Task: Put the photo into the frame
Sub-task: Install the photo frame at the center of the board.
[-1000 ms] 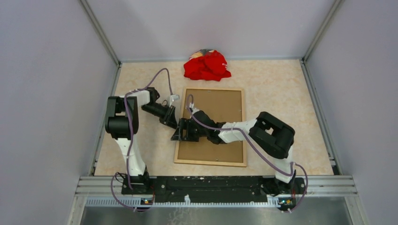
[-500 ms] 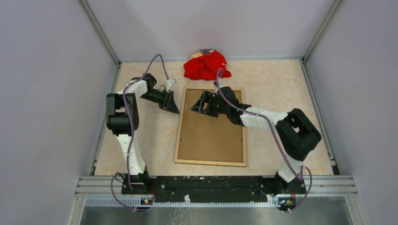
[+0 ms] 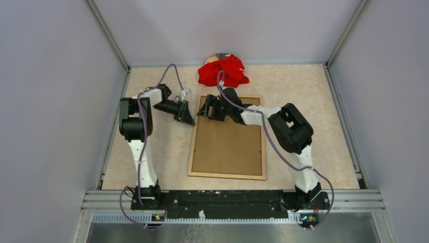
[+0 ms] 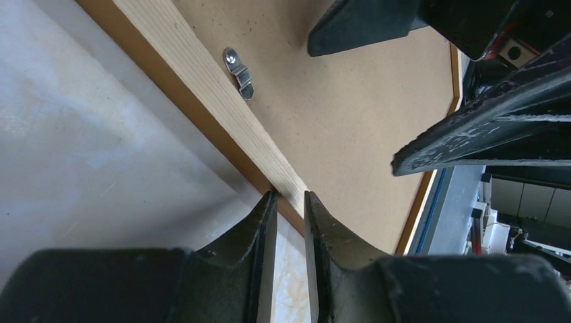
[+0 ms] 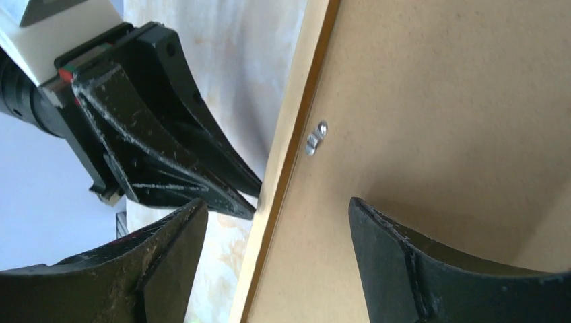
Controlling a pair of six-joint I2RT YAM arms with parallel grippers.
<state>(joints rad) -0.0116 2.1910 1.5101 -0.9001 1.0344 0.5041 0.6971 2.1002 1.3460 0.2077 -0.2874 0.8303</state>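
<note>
Light-brown wooden strips make up the frame (image 3: 226,175), which lies flat and back up in the middle of the table (image 3: 303,111), with a plain brown board (image 3: 227,147) filling it. The left gripper (image 3: 189,120) sits low at the frame's left side, its tips right at the outer edge of the left strip near the far corner. Its fingers (image 4: 262,229) are only narrowly parted and grasp nothing. The right gripper (image 3: 206,112) hovers over the same corner, spread wide and empty. It is just inside the strip beside a small metal clip (image 5: 315,138), one finger by the strip's inner edge and the other above the board. A crumpled red cloth (image 3: 222,71) lies just beyond the frame's far edge.
</note>
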